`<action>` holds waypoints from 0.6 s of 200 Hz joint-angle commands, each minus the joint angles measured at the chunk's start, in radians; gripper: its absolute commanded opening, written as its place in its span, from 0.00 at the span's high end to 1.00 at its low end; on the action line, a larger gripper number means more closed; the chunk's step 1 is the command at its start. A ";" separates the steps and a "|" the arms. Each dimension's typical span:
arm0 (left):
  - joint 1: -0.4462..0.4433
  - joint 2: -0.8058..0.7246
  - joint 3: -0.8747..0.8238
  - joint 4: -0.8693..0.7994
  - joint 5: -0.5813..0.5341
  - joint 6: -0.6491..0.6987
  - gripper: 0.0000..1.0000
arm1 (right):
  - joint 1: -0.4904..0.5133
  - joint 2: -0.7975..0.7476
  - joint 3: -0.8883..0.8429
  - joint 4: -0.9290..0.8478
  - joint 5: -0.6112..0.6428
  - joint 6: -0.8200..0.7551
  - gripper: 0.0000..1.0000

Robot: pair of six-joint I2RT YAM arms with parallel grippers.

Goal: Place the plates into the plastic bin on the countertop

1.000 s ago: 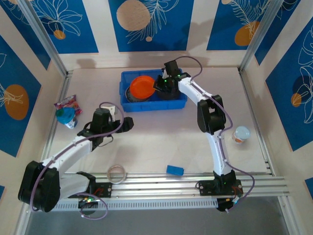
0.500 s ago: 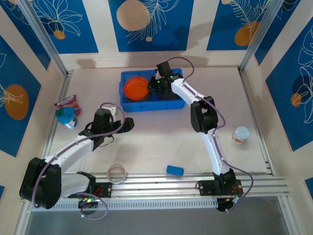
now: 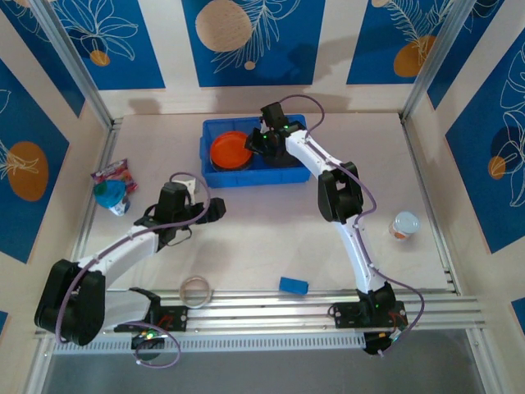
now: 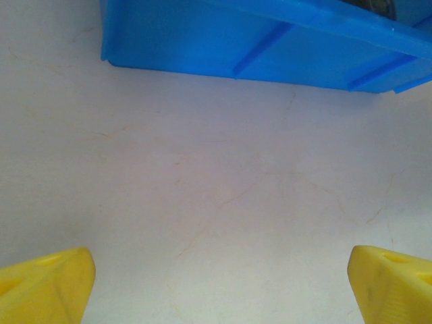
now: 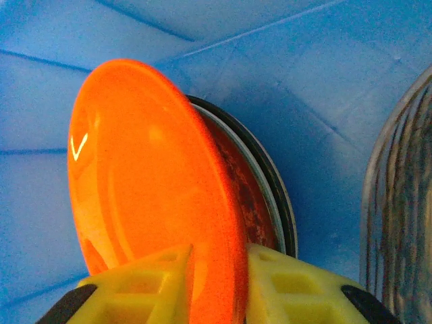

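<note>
Right fingers [image 5: 162,277] are straddling the orange plate [image 5: 142,182] in the bin [image 5: 270,40], grip unclear, a clear plate [image 5: 398,202] crowding alongside. Left fingers [image 4: 47,280] are gaping above the table [image 4: 216,189].

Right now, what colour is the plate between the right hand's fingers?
Bright orange. The plate shows clearest in the right wrist view.

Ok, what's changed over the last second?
The right gripper carried the orange plate leftward and down into the plastic bin, over the stacked plates. Its fingers still straddle the rim. The left gripper stayed open above the countertop; nothing else moved.
</note>
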 commanded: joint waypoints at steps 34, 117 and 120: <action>0.007 0.027 0.025 0.042 0.029 -0.007 0.04 | 0.016 -0.026 0.038 -0.080 0.064 -0.055 0.69; 0.006 0.043 0.042 0.050 0.023 0.003 0.04 | 0.025 -0.056 0.047 -0.145 0.139 -0.102 0.67; 0.007 0.042 0.040 0.049 0.022 0.004 0.04 | 0.025 -0.057 0.046 -0.146 0.140 -0.103 0.67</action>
